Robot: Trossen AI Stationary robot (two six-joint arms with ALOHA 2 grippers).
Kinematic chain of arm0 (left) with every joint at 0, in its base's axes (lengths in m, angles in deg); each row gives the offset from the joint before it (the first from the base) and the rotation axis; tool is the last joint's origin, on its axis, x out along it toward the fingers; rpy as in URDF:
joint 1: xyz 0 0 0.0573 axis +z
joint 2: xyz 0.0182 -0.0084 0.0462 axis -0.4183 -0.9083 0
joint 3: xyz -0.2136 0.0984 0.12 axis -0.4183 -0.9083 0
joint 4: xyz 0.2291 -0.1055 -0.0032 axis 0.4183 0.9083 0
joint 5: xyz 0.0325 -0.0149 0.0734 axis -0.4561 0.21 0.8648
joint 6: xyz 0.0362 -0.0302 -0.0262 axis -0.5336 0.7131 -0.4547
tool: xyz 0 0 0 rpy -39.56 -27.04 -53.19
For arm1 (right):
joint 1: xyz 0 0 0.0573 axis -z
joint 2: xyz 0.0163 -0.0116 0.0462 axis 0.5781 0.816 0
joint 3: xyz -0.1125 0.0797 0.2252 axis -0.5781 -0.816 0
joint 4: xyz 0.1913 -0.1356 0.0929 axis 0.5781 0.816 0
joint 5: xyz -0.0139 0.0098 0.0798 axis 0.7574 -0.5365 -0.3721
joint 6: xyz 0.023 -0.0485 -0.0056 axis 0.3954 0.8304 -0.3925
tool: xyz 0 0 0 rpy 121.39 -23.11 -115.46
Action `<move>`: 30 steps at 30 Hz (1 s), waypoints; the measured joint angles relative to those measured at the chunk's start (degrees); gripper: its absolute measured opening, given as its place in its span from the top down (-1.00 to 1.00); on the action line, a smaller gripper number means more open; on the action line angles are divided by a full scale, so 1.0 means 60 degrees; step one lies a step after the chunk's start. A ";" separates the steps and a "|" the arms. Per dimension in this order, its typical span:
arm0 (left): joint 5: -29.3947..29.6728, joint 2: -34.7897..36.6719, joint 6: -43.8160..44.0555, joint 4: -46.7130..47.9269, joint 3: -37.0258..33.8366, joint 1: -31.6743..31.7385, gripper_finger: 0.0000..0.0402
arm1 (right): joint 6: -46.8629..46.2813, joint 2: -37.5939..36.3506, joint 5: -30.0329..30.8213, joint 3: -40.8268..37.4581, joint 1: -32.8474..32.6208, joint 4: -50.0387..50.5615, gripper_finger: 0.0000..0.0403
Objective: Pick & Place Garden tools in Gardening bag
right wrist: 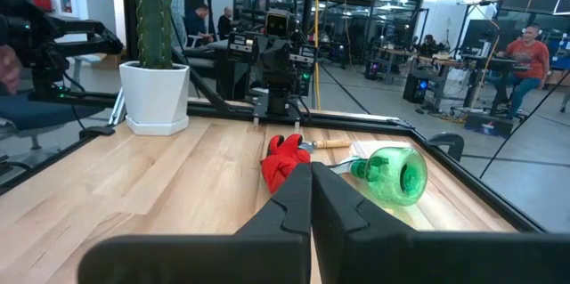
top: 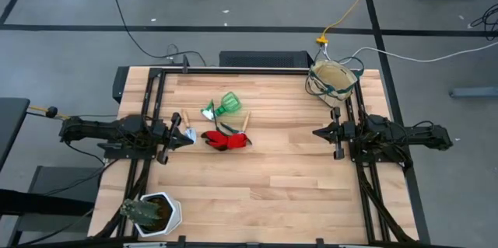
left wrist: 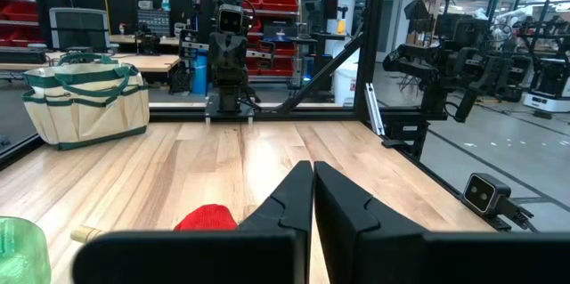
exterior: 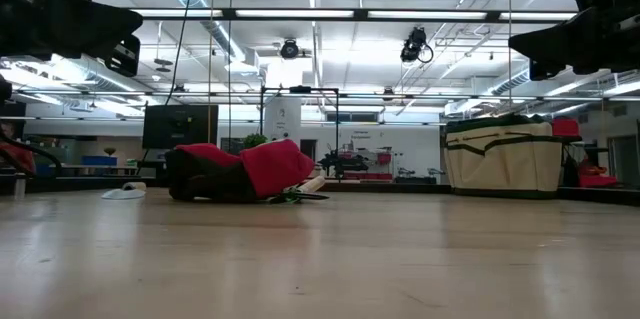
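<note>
A red glove (top: 226,140) lies on the table's middle left, also in the low view (exterior: 262,167) and the right wrist view (right wrist: 285,159). A translucent green watering vessel (top: 227,104) lies on its side just beyond it, also in the right wrist view (right wrist: 396,174). Wooden-handled hand tools (top: 187,124) lie beside the glove. The beige canvas bag with green trim (top: 332,82) stands at the far right, also in the left wrist view (left wrist: 86,101). My left gripper (top: 189,137) is shut and empty at the left. My right gripper (top: 317,133) is shut and empty at the right.
A white pot with a cactus (top: 152,214) stands at the near left corner, also in the right wrist view (right wrist: 156,88). A black frame rail (top: 241,70) runs along the table's far edge. Bare wood (top: 280,178) lies between the arms and toward the near edge.
</note>
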 joint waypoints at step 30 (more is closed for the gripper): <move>0.0004 0.0003 0.0262 -0.0077 0.0000 0.0003 0.90 | 0.0000 0.0000 -0.0002 0.0000 0.0000 0.0000 0.98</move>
